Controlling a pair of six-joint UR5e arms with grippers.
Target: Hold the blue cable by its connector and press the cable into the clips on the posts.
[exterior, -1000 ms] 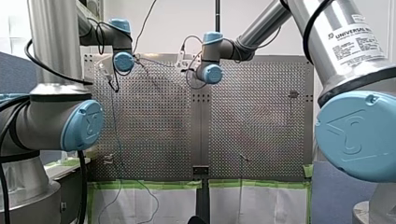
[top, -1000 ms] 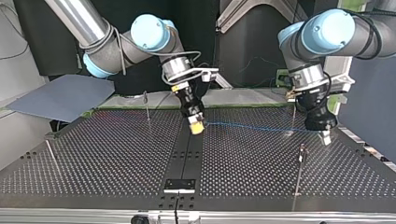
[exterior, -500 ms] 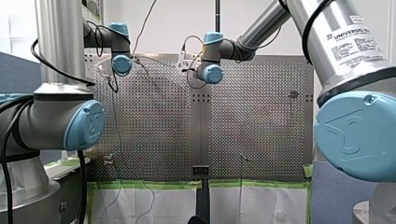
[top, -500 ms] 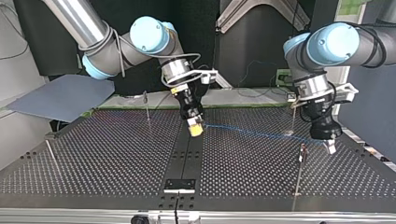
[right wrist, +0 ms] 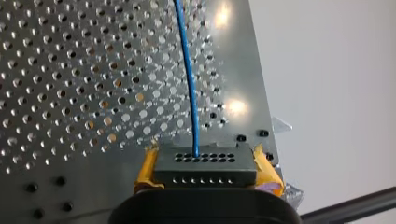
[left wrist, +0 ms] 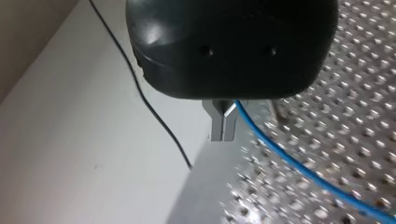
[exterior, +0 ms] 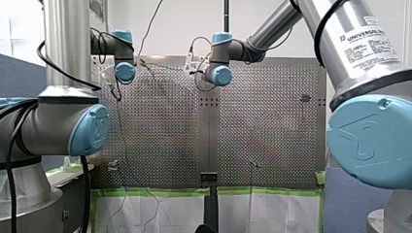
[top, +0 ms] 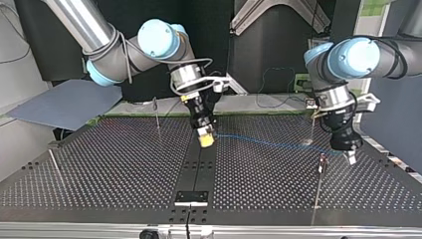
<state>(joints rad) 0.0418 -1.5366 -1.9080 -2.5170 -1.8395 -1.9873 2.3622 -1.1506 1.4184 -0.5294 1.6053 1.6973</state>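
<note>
1. Holding the connector end: our right gripper (top: 205,139) has its yellow pads clamped on either side of the dark connector (right wrist: 205,169). The blue cable (top: 268,143) leaves the connector's front face.
2. Our left gripper (top: 351,156) has its metal fingers (left wrist: 223,126) pressed together, and the cable comes out at their root. We read that as a pinch on the cable, though the gripper body half hides the contact spot.
3. The cable runs as a near-straight span, low over the bench (top: 99,169), from the middle seam to the top view's right.
4. Step in hand, as we judge it, is routing. The span is tensioned and aimed at the clip (top: 322,159) on the near post (top: 318,191), just beside our left gripper. We see no clip with the cable seated in it. A second post (top: 312,127) stands close behind the span, and we cannot tell whether they touch.
5. The next move calls for our left gripper to bring the span over the clip mouth and press down close to it, with tension held. Our right gripper only has to hold the connector steady. The post is thin, so we expect it to flex.
</note>
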